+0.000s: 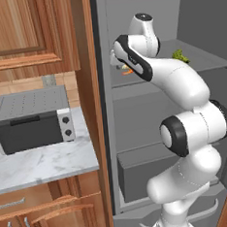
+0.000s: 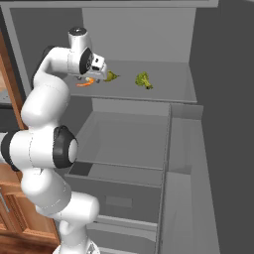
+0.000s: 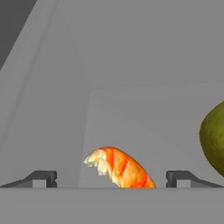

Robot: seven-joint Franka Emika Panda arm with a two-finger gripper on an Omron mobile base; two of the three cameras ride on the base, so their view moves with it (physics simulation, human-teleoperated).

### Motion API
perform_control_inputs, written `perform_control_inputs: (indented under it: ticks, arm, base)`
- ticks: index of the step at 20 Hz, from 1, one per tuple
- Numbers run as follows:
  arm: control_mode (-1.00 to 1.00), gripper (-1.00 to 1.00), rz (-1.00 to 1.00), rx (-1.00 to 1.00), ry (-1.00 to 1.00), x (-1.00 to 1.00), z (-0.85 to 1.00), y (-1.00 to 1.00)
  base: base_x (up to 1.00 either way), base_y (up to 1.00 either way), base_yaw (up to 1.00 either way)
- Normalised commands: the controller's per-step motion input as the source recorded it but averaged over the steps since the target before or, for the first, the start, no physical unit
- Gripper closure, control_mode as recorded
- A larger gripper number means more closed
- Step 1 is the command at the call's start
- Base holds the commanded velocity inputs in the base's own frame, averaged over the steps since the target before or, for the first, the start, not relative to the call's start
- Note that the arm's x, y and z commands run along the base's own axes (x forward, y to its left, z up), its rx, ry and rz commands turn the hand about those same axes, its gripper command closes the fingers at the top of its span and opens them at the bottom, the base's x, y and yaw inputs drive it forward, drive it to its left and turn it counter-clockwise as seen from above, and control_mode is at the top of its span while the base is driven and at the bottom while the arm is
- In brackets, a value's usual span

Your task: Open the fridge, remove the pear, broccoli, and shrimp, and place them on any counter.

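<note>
The fridge (image 1: pixel 135 114) stands open, and my arm reaches onto its upper shelf (image 2: pixel 163 84). An orange shrimp (image 3: pixel 120 166) lies on that shelf between my gripper's (image 3: pixel 111 179) wide-apart fingertips (image 3: pixel 43 178); the gripper is open and the tips stand clear of it on both sides. From the right base view the shrimp (image 2: pixel 85 83) sits just below the hand, with the olive-green pear (image 2: pixel 111 76) next to it and the broccoli (image 2: pixel 144 80) farther right. The pear (image 3: pixel 214 135) looms at the right edge of the hand view. Shrimp (image 1: pixel 127 71) and broccoli (image 1: pixel 180 56) also show from the left base.
A white marble counter (image 1: pixel 42 163) lies left of the fridge, carrying a grey toaster oven (image 1: pixel 33 117), with wooden cabinets above and below. Below the shelf are grey fridge drawers (image 2: pixel 124 144). The open fridge door (image 2: pixel 223 124) stands to the right.
</note>
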Motion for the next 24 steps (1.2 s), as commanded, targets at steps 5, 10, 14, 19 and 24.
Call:
perform_control_inputs:
  ticks: [5,10,14,19,24]
  arm:
    - [-1.0,1.0,0.0,0.0,0.0,0.0,-0.88,0.0]
    - [-1.0,1.0,0.0,0.0,0.0,0.0,-1.0,0.0]
    - [-1.0,1.0,0.0,0.0,0.03,-0.03,-1.0,0.0]
    - [-1.0,1.0,0.0,0.0,0.03,-0.47,-1.0,0.03]
    - [-1.0,1.0,-0.01,0.0,-0.01,-0.57,-0.64,0.1]
  base:
    - [0.0,0.0,0.0]
    - [0.0,0.0,0.0]
    - [0.0,0.0,0.0]
    - [0.0,0.0,0.0]
    - [0.0,0.0,0.0]
